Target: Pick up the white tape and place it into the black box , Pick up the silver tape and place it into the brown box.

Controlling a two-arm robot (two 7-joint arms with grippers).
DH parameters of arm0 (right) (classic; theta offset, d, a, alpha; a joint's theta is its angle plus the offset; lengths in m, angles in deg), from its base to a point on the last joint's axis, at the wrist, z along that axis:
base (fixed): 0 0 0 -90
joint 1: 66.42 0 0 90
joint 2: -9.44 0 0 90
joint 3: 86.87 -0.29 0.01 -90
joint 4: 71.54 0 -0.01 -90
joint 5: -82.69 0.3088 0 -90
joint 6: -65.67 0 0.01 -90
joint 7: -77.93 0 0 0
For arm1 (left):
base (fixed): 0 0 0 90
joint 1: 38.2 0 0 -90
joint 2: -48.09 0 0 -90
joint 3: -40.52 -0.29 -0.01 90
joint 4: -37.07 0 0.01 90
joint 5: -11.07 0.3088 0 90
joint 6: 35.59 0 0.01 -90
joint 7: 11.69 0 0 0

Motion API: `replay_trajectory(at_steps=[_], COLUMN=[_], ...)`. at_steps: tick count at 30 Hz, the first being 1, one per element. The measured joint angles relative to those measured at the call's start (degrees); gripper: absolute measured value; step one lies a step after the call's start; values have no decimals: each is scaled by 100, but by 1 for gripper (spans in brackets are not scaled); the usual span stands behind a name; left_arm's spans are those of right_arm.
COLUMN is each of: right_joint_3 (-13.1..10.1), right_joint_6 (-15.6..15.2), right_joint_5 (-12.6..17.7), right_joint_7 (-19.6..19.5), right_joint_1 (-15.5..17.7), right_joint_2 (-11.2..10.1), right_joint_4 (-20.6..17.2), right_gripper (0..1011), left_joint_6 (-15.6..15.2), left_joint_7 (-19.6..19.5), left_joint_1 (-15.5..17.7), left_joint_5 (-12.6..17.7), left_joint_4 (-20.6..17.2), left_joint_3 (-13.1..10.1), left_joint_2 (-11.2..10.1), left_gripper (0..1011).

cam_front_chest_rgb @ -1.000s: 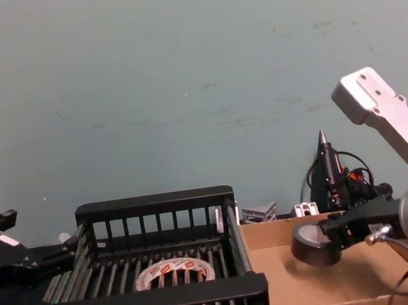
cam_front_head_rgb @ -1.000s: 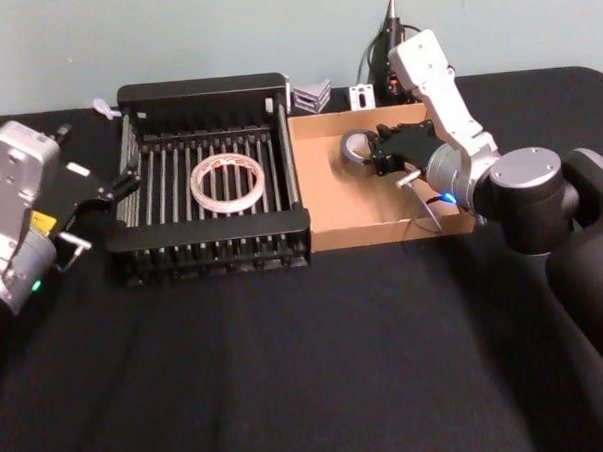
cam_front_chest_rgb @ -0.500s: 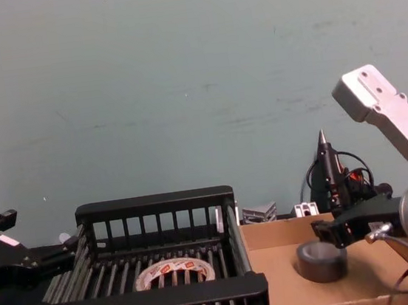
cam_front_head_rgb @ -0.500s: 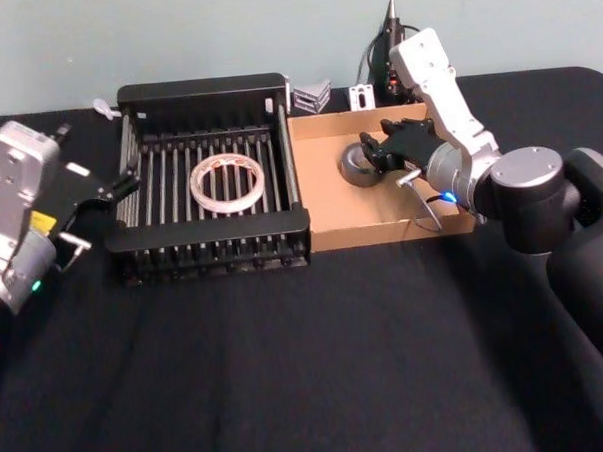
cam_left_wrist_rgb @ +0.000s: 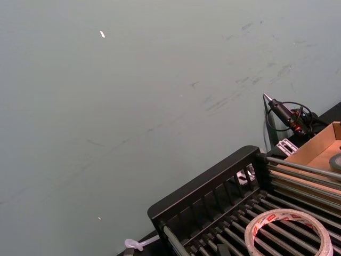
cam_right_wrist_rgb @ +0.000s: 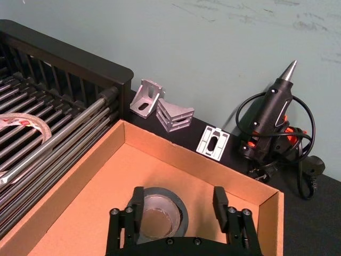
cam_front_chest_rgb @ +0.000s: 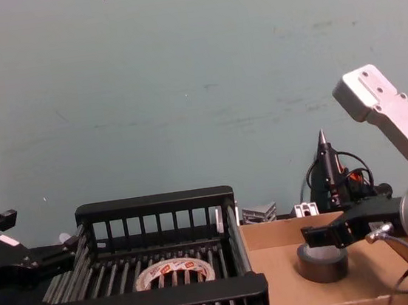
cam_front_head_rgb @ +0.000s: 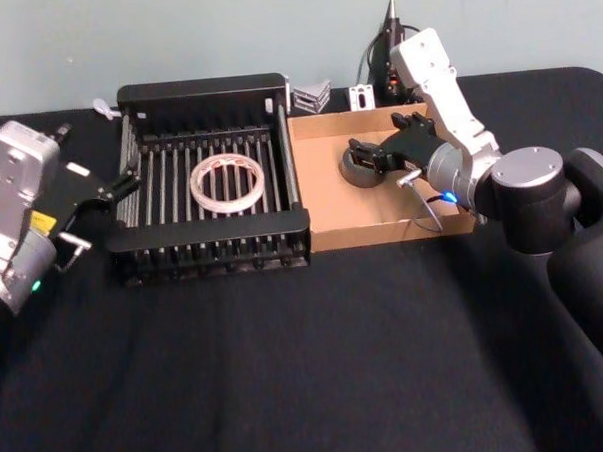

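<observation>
At the bench's left edge the left hand [cam_front_head_rgb: 115, 184] hovers just outside the left wall of the black box [cam_front_head_rgb: 211, 92], its dark fingers spread apart and holding nothing. The black box stands toward the bench's far edge, left of centre. The white tape [cam_front_head_rgb: 227, 183] lies flat on the barred floor of the box, near the middle of it, with its red marks showing along the rim; the left wrist view sees the same ring [cam_left_wrist_rgb: 289, 232] resting across the bars.

The brown box [cam_front_head_rgb: 325, 190] sits against the black box's right wall, the two touching side by side. The silver tape [cam_front_head_rgb: 361, 166] lies flat on the cardboard floor, in the far half of the tray. The right hand [cam_front_head_rgb: 383, 148] hangs low over it, fingers [cam_right_wrist_rgb: 134, 202] parted on either side of the roll [cam_right_wrist_rgb: 160, 213] and clear of it, so the tape rests free on the floor.

Behind the brown box, by the bench's far edge, lie metal corner brackets [cam_right_wrist_rgb: 160, 109], a small flat plate [cam_right_wrist_rgb: 213, 142] and a black glue gun [cam_right_wrist_rgb: 272, 117] with its coiled cord.
</observation>
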Motion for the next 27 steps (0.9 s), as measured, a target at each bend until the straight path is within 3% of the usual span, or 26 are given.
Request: replay_trajectory(at_steps=[5,8,22,27], right_joint_3=[0,0,0,-156], right_joint_6=[0,0,0,89], right_joint_5=[3,4,5,15], right_joint_7=[0,0,0,25], right_joint_1=[1,1,1,185], right_joint_2=[0,0,0,-21], right_joint_4=[-4,-4,-4,-256], right_gripper=[959,1002,1000,1000], left_joint_6=[0,0,0,0], left_joint_7=[0,0,0,0], left_joint_1=[0,0,0,0], left_joint_5=[0,0,0,0], left_joint_4=[0,0,0,0], left_joint_3=[0,0,0,0], left_joint_2=[0,0,0,0], left_gripper=[1001,1001,1001,1001])
